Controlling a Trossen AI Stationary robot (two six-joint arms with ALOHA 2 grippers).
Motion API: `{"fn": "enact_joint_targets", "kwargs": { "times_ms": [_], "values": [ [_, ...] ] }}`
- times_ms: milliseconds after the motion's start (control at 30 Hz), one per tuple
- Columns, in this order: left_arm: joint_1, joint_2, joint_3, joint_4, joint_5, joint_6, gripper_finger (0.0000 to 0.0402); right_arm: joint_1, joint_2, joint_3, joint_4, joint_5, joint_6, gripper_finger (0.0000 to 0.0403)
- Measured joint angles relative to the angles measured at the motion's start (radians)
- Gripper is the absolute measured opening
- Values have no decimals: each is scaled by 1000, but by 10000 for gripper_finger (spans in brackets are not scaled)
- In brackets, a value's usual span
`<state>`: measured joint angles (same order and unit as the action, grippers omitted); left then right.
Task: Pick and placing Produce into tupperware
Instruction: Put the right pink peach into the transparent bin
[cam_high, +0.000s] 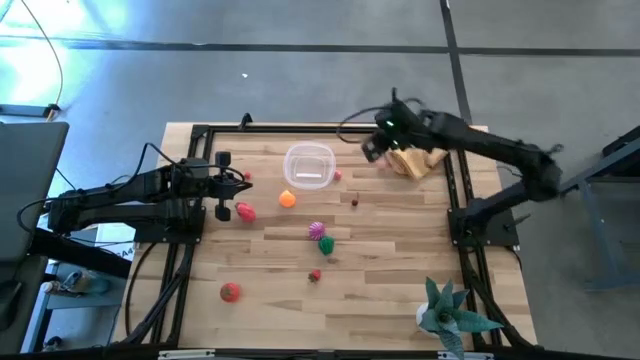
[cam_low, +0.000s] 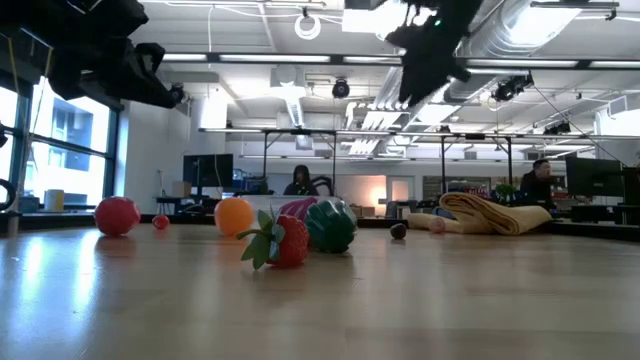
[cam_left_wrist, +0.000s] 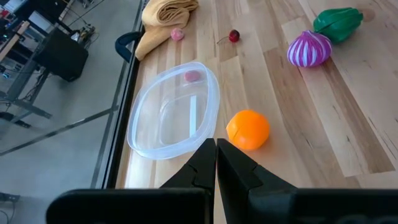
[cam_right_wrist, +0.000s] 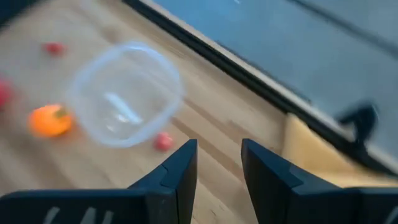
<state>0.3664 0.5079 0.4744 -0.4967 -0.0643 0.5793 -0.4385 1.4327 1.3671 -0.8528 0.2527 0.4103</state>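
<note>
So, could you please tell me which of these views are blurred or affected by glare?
Right wrist view: motion-blurred, the tupperware and orange fruit smeared. Left wrist view: sharp, with streaks of reflected light on the container. High view: bright glare on the floor at upper left. Low view: ceiling lights bright, the near strawberry clear.

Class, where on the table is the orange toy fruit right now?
In the high view, the orange toy fruit sits on the wood just in front of the clear tupperware, left of centre, with the left gripper close on its left.
</note>
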Motion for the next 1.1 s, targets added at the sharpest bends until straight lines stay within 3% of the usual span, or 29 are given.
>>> {"fn": "enact_joint_targets", "kwargs": {
  "times_ms": [267, 533, 733, 1100],
  "values": [
    [0, 0, 0, 0, 0, 0, 5, -83, 297, 203, -227, -68, 243, 118],
    [0, 0, 0, 0, 0, 0, 5, -106, 473, 186, -323, -105, 332, 118],
    [0, 0, 0, 0, 0, 0, 5, -123, 504, 117, -331, -115, 380, 118],
    [0, 0, 0, 0, 0, 0, 5, -131, 504, 111, -254, -68, 465, 118]
  ]
}}
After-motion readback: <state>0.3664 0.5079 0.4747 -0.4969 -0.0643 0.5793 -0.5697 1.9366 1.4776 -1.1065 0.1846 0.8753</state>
